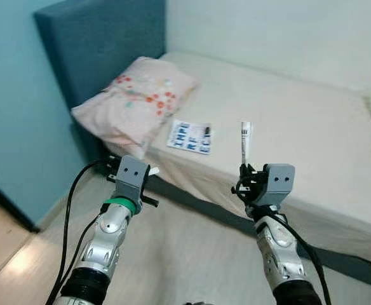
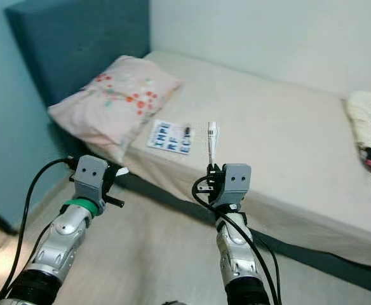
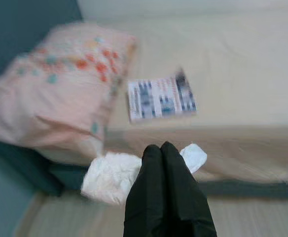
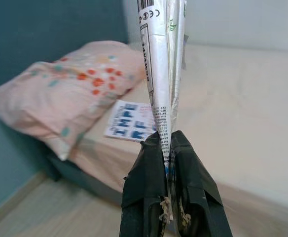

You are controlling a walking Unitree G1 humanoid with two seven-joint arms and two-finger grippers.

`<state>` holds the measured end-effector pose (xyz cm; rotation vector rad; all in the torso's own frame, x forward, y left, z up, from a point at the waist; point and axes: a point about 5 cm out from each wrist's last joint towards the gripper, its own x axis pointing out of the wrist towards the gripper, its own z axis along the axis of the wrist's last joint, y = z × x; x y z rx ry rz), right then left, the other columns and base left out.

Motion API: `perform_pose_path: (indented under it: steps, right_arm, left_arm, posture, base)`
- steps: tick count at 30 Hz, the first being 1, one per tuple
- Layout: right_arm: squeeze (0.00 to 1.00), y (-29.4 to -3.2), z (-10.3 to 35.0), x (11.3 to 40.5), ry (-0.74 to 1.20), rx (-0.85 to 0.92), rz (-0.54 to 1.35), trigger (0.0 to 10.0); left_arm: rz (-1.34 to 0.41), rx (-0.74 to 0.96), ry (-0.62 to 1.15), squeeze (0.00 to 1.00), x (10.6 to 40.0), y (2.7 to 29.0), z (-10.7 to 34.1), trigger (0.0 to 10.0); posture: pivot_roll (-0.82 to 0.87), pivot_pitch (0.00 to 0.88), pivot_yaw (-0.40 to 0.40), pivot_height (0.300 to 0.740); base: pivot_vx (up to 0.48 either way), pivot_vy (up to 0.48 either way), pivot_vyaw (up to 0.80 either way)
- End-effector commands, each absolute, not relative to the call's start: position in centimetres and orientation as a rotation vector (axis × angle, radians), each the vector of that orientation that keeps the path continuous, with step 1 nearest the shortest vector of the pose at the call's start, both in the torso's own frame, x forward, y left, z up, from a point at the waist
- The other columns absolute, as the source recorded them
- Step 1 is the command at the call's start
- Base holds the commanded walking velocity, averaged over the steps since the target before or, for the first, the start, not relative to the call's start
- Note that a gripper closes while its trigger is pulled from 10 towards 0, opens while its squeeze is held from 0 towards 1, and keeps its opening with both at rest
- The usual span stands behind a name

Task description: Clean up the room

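Observation:
My right gripper (image 1: 244, 168) is shut on a flat silver wrapper (image 1: 245, 141) that stands upright above it; the wrapper (image 4: 160, 74) rises between the black fingers (image 4: 149, 187). My left gripper (image 1: 148, 171) is shut on a crumpled white tissue (image 3: 112, 175) that bulges out on both sides of the fingertips (image 3: 156, 163). Both grippers hover over the wooden floor just in front of the bed (image 1: 287, 114). A blue-and-white printed booklet (image 1: 190, 136) lies on the bed near the edge, beside a pink flowered pillow (image 1: 134, 101).
The bed has a teal headboard (image 1: 103, 38) at the left and a dark base (image 1: 192, 203) along the floor. A cream blanket with dark items (image 2: 370, 127) lies at the bed's right end. A teal wall (image 1: 14, 108) stands to the left. Light wood floor (image 1: 185, 260) lies below.

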<state>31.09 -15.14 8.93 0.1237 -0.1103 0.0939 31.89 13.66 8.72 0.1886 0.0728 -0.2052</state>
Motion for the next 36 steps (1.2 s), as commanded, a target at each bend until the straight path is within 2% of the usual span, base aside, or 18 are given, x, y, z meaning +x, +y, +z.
perform_pose_path:
  steps: [1,24,27,29,32,35,36]
  right_arm:
    - [0.00,-14.8,8.0,30.9,-0.073,0.125,0.103,10.0]
    - [0.00,-14.6,7.0,30.9,-0.026,0.124,0.112,10.0]
    - [0.00,-14.8,5.8,30.5,0.023,0.115,0.108,10.0]
    - [0.00,-15.4,3.1,29.3,0.144,0.089,0.090,10.0]
    - [0.00,-15.8,1.7,28.5,0.213,0.075,0.081,10.0]
    - [0.00,-16.5,-1.4,26.1,0.367,0.041,0.070,10.0]
    - [0.00,-16.5,-1.4,26.1,0.367,0.041,0.070,10.0]
  left_arm:
    - [-0.164,0.177,0.150,0.00,31.6,14.6,7.4,10.0]
    - [-0.140,0.198,0.178,0.00,31.3,15.1,6.4,10.0]
    - [-0.130,0.218,0.214,0.00,30.9,15.6,5.4,10.0]
    - [-0.118,0.251,0.279,0.00,29.9,16.4,3.6,10.0]
    - [-0.115,0.254,0.320,0.00,29.3,16.7,2.6,10.0]
    - [-0.055,0.263,0.455,0.00,27.2,18.4,-0.4,10.0]
    - [-0.055,0.263,0.455,0.00,27.2,18.4,-0.4,10.0]
  posture:
    - [-0.03,0.025,0.039,0.720]
    - [-0.03,0.029,0.033,0.720]
    - [-0.02,0.028,0.030,0.720]
    - [-0.02,0.026,0.026,0.720]
    - [-0.02,0.025,0.025,0.720]
    - [-0.01,0.022,0.014,0.720]
    - [-0.01,0.022,0.014,0.720]
  base:
    - [0.000,0.000,-0.78]
    - [0.000,0.000,-0.75]
    - [0.000,0.000,-0.78]
    - [0.000,0.000,-0.78]
    - [0.000,0.000,-0.78]
    - [0.000,0.000,-0.78]
    - [0.000,0.000,-0.78]
